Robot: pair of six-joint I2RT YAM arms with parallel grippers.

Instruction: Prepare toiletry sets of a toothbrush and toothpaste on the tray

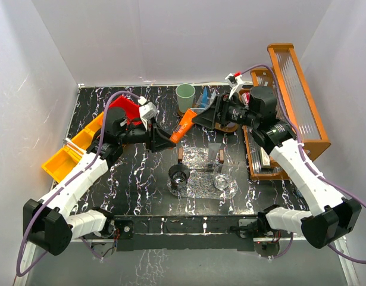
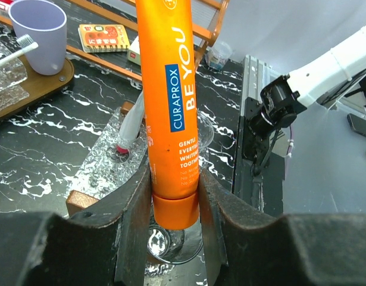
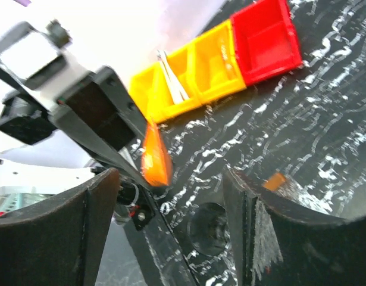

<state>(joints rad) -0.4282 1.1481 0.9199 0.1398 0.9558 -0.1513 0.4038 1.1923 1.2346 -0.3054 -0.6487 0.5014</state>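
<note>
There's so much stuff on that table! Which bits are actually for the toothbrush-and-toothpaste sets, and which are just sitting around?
For the job: orange toothpaste tube, gripped by the left gripper; green cup; lilac cup and the toothbrush beside it; glass tray; toothbrushes in the yellow bin.
Just lying about: red bin; wooden rack; small boxes.

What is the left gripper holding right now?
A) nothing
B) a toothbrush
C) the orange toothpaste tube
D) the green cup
C: the left wrist view shows the left gripper clamped on the lower end of the orange toothpaste tube.
</note>
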